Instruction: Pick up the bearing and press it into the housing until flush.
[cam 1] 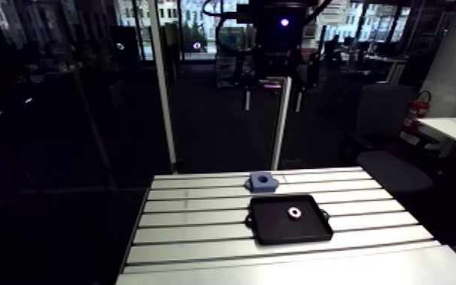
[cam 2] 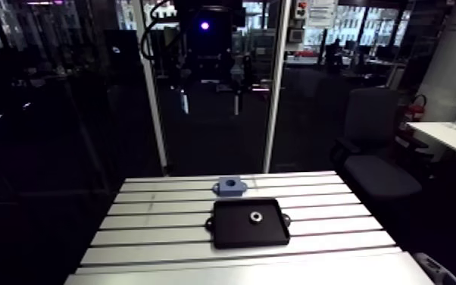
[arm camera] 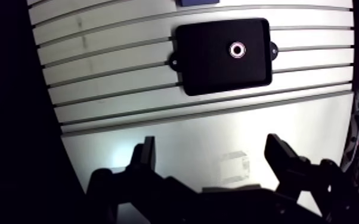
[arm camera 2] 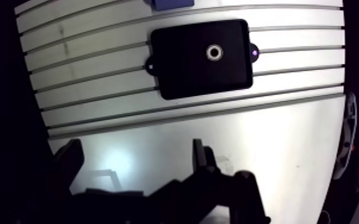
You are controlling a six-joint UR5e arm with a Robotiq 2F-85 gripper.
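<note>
Our slotted aluminium bench [cam 1: 193, 227] carries only the parts for this job. The bearing [cam 1: 295, 212], a small pale ring with a dark bore, lies flat in a shallow black tray [cam 1: 273, 233], a little off centre. Just beyond the tray and apart from it, the blue housing [cam 1: 262, 181] sits with its round bore facing up.

We judge the step in hand to be the approach for the pick, as nothing is gripped yet. To do it well we should bring the claw straight over the ring and centre the fingers on either side of its outer rim. We then come down plumb, so that neither pad lands on top of it or catches the tray's raised edge. So low a ring gives little to pinch, so we would close squarely and keep it level. A tilted bearing is likely to jam at the housing's mouth.

In the wrist view the claw [arm camera: 212, 143] is spread wide, with only bare bench between its two fingers. It holds nothing and touches nothing, and it hangs well apart from the tray, which lies ahead of it.
</note>
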